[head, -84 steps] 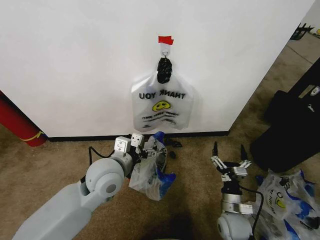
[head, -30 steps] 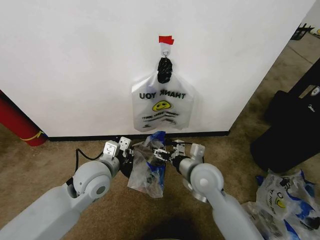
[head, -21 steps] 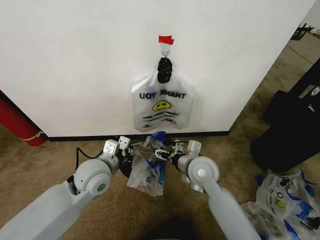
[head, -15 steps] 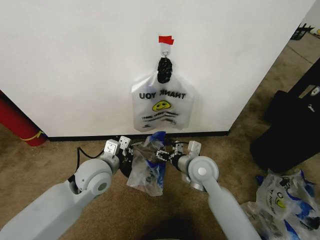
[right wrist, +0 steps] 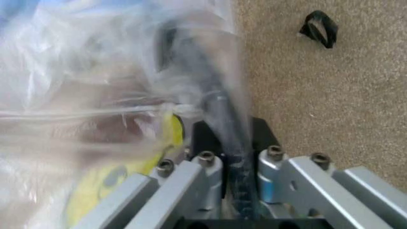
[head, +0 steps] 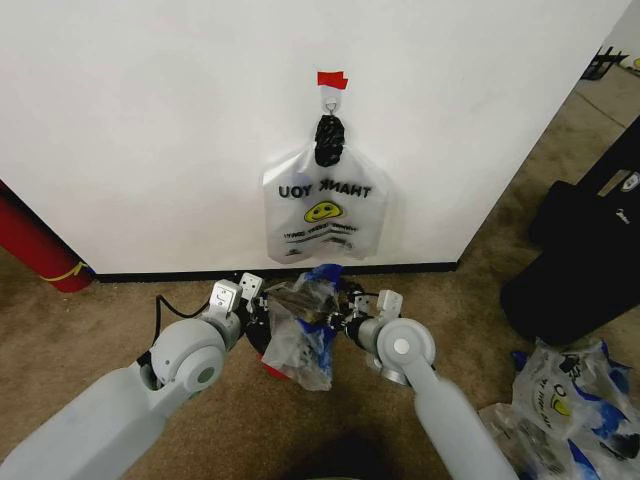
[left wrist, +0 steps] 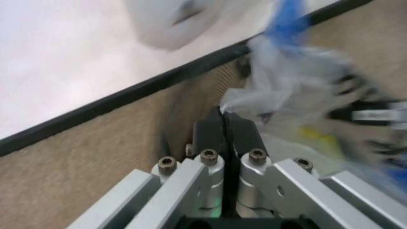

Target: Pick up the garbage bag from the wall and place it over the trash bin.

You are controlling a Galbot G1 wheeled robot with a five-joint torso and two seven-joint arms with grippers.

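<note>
The garbage bag [head: 300, 335], thin clear plastic with blue tips, hangs crumpled between my two grippers just in front of the wall [head: 150, 120]. My left gripper [head: 262, 297] is shut on one edge of the bag [left wrist: 254, 95], its fingers [left wrist: 210, 133] pressed together on the plastic. The right gripper [head: 338, 310] is shut on the opposite edge, with bag film [right wrist: 95, 95] bunched between its fingers [right wrist: 207, 138]. The trash bin [head: 268, 366] sits low behind and under the bag; a dark side and a red base edge show.
A similar bag with mirrored lettering [head: 322, 205] hangs from a hook under red tape [head: 331, 79]. A red cylinder [head: 35, 245] leans at left. A large black case [head: 590, 240] and a bundle of bags [head: 570, 400] lie on the carpet at right.
My right arm swung in from the right and its open gripper shut on the bag. The bag has since been pulled wider, and the bin's red base now shows.
</note>
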